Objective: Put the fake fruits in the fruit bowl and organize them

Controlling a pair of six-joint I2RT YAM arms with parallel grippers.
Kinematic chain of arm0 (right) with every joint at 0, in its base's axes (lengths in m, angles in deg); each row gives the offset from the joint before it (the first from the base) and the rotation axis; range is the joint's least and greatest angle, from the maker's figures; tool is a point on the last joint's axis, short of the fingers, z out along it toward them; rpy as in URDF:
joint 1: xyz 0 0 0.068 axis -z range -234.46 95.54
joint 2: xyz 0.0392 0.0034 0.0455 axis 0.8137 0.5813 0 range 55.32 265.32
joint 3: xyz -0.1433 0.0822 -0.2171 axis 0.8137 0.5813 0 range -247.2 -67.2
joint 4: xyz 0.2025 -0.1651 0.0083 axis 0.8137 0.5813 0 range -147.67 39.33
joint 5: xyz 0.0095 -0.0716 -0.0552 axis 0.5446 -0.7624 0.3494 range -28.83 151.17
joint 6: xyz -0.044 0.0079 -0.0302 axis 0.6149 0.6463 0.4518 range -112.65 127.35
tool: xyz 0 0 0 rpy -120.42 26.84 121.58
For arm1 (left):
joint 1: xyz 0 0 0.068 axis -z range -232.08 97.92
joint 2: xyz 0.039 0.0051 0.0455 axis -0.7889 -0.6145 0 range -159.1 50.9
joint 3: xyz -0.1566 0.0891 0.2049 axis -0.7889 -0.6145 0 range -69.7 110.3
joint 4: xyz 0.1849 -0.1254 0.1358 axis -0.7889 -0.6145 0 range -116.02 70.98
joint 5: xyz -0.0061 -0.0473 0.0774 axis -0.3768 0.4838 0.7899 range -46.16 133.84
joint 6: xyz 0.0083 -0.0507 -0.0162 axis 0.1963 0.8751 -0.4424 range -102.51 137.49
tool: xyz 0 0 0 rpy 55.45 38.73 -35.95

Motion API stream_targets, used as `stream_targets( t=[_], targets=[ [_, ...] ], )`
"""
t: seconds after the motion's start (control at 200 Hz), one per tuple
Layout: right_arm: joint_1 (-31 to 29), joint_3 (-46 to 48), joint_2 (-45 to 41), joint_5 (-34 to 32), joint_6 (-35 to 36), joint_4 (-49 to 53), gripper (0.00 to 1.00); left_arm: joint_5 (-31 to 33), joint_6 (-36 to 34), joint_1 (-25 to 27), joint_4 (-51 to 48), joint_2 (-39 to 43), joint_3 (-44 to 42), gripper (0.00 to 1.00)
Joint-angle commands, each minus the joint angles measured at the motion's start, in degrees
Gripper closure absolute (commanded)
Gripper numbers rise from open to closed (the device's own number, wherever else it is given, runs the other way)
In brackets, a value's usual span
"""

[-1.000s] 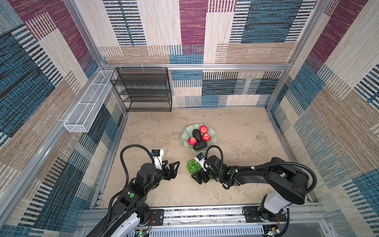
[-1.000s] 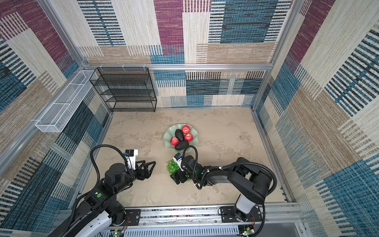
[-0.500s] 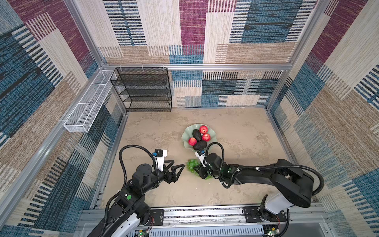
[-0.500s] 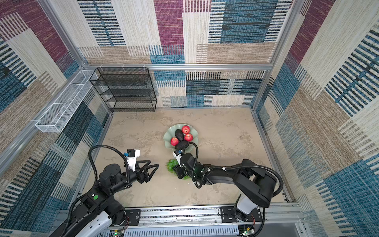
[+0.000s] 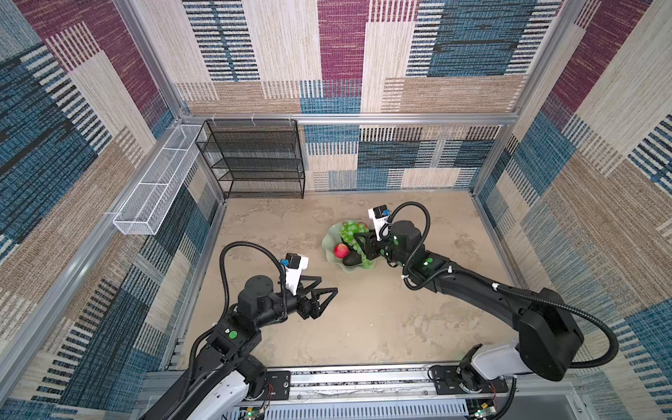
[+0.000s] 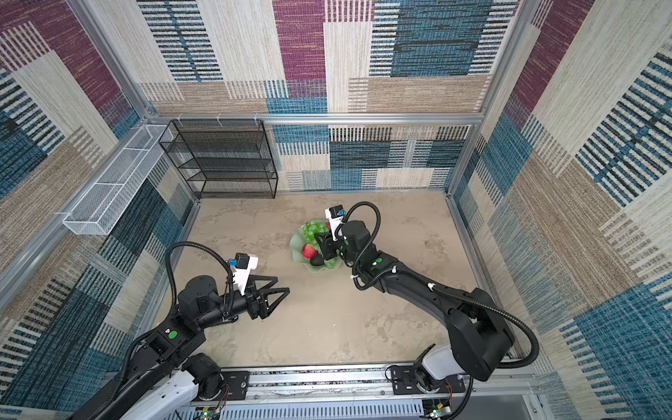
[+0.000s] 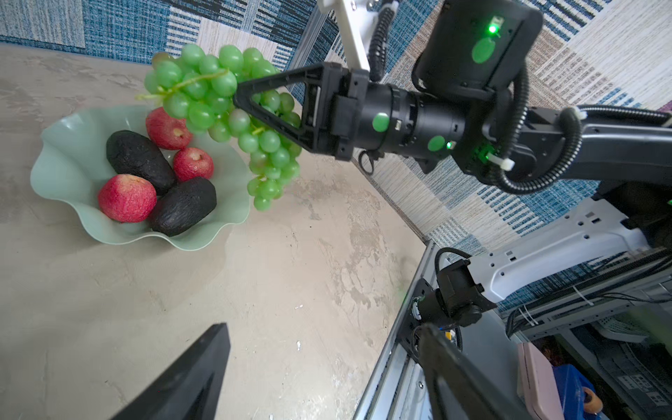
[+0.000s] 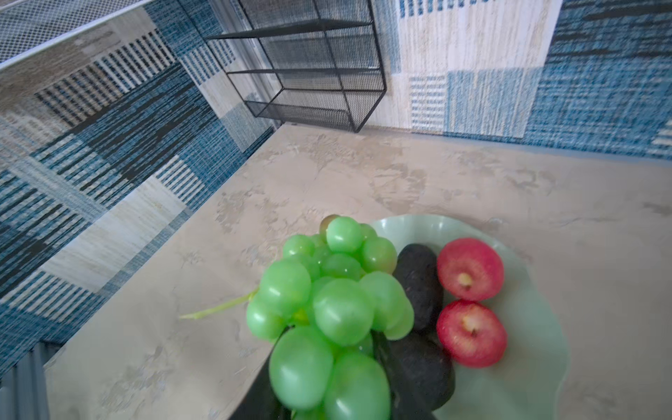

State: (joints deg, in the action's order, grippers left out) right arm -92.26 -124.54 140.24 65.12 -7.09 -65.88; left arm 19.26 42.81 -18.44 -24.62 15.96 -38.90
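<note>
Two pebbly oval avocados [image 7: 140, 160] in ruffled bowl [image 7: 67, 174]

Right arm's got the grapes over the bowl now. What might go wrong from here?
The grape bunch, pinched in the right gripper, hangs near the rim of the fruit bowl; released here, its tail may drape outside. The bowl already holds three apples and two avocados, so the grapes may slide off or nudge one out.

Both top views high, looking down; wrist views close, share bowl [image 7: 58, 163].
</note>
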Motion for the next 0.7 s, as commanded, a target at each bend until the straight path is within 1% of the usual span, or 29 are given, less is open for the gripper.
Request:
stream_targets(
  t=[0.0,0.055,0.195,0.291,0.346,0.386,0.466,0.501,0.556,0.646,0.696],
  targets=[
    [0.71,-3.71,5.06,0.65,4.26,0.19,0.66,-1.75,-2.03,0.01,2.86,-1.03,1.08,0.15],
    [0.92,-4.96,7.89,-0.57,5.24,-0.56,0.66,-2.06,-2.15,-0.05,2.88,-1.64,1.40,0.15],
    [2.10,-6.70,14.92,-0.49,5.04,-2.97,0.64,-2.18,-2.55,0.02,3.09,-2.73,1.71,0.15],
    [2.43,-7.74,18.87,0.17,4.52,-3.74,0.60,-1.41,-2.90,0.02,3.18,-3.26,1.80,0.15],
    [2.62,-8.04,20.03,0.50,4.08,-4.00,0.55,-0.87,-2.97,-0.04,3.07,-3.60,1.97,0.15],
    [2.74,-8.05,20.19,0.60,3.82,-4.26,0.48,-0.52,-3.28,-0.02,2.82,-3.87,2.20,0.15],
    [3.13,-7.62,18.97,0.96,3.78,-5.27,0.29,0.25,-3.97,-0.01,2.23,-4.47,2.65,0.15],
    [3.24,-7.43,18.03,0.76,3.80,-5.58,0.18,0.70,-4.46,-0.04,2.09,-4.77,2.91,0.15],
    [3.49,-7.20,16.20,0.47,3.89,-5.84,0.01,3.08,-4.66,-0.02,1.49,-5.14,3.44,0.15],
    [4.11,-5.67,11.92,-0.86,3.72,-5.96,0.00,7.46,-6.00,-0.04,0.74,-5.34,4.53,0.15],
    [4.43,-3.24,8.29,-2.04,3.88,-7.10,0.00,12.77,-7.04,-0.01,0.19,-5.32,5.01,0.14]
  ],
)
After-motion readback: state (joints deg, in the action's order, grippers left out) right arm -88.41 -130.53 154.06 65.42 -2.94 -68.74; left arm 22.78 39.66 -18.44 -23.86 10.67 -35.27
